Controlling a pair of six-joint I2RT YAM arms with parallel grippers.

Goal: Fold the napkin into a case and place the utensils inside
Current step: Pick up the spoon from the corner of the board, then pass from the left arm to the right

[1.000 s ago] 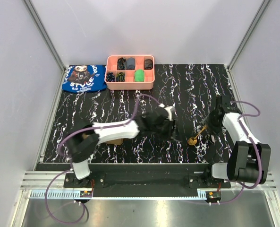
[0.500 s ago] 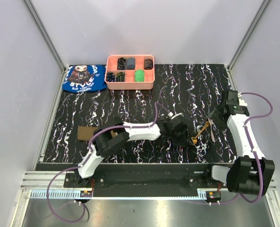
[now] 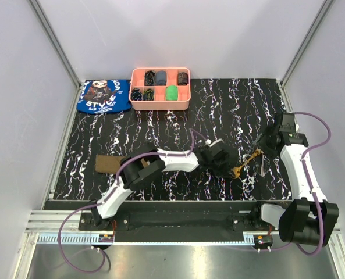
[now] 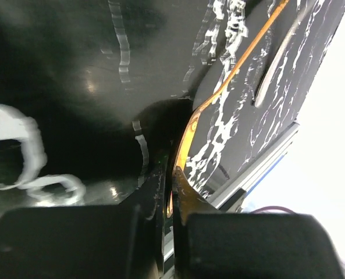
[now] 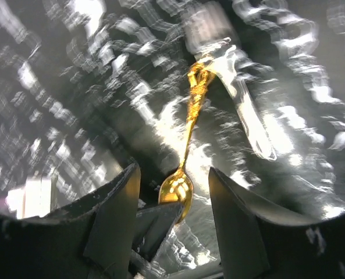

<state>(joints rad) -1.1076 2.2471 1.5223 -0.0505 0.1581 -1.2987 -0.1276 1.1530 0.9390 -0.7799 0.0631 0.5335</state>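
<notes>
Now the left gripper (image 3: 228, 167) is pressed together on the spoon (image 3: 248, 160). Within the last second its jaws went from spread to closed, after the left arm reached across from mid-table to a spot nearer than the pink tray (image 3: 160, 106) and off to its right. The left wrist view confirms the pinch: a gold edge of the spoon, apparently at the bowl end, is caught between the two fingers, and the handle runs away from them over the marbled table (image 3: 219, 104). The napkin (image 3: 107, 164) lies flat, nearer than the tray and slightly to its left, partly hidden under the left arm. Whether it forms a finished case cannot be told. The right gripper (image 3: 267, 144) has drawn back from the spoon, further to the right of the tray, and hovers with its fingers spread, holding nothing. Judgement: the spoon has just been gripped on the table by the left arm and is ready to be brought to the right gripper. The spoon is small, shiny and gold-brown, with a narrow handle. A slim pale piece (image 4: 275, 67) lies just beside that handle but is too blurred to identify as the fork.
</notes>
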